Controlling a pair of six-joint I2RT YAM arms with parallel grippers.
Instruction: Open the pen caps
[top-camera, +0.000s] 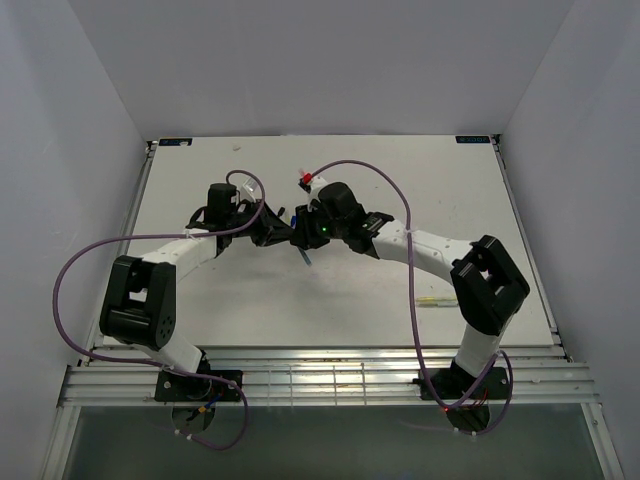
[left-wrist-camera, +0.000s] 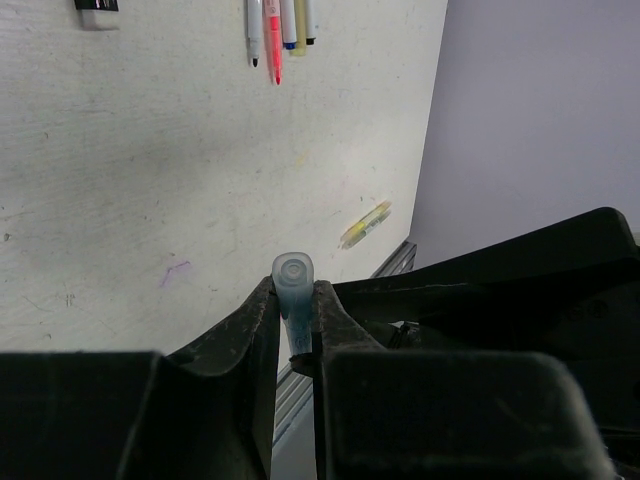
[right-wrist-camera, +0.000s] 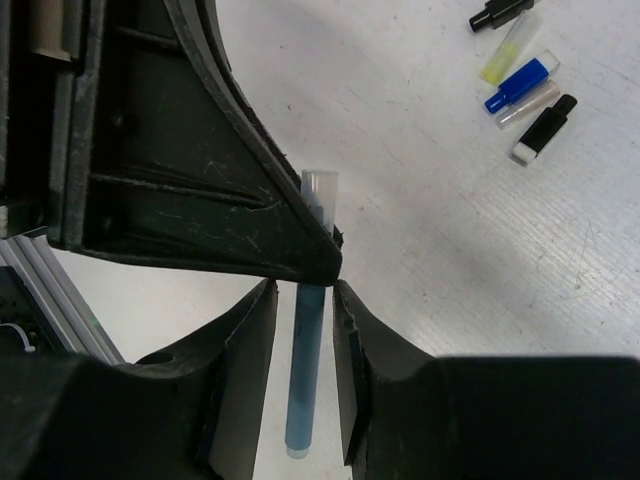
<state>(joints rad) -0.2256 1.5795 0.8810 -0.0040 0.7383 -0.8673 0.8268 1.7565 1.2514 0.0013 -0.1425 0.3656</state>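
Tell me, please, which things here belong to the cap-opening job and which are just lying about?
Job in hand: blue pen, held by the left gripper, right gripper around its barrel; loose caps; uncapped pens.
Just there: purple cables; metal rail.

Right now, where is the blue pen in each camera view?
Top camera: blue pen mid-picture, where left claw and right claw meet.
Left wrist: bottom centre, end-on, pinched in the left claw.
Right wrist: bottom centre, between the right claw's fingers.
Shared landmark: the white table.
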